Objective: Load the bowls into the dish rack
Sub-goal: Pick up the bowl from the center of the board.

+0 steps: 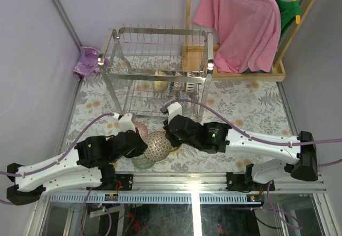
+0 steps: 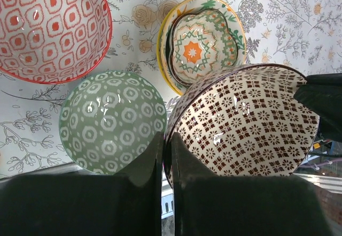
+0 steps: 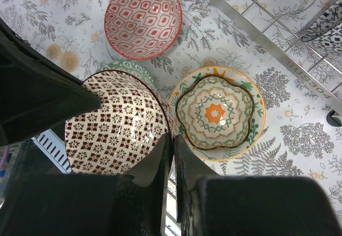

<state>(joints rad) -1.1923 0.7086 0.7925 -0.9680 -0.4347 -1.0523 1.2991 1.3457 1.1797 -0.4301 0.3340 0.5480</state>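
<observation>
Brown-check bowl [image 1: 157,146]: tilted on edge above the counter [image 1: 251,102], just in front of the dish rack [image 1: 155,76], not in it. Left jaws pinched narrow on its rim; right jaws pinched on the rim too, opposite side. Judgement: a handover. One side must let go fully before the other pulls, else the glazed rim twists. Keep it on edge, clear the green bowl [image 2: 107,121] below, aim for a free prong slot.

White arms [image 1: 53,174], black joints [image 1: 93,150], purple cables [image 1: 197,106].
</observation>
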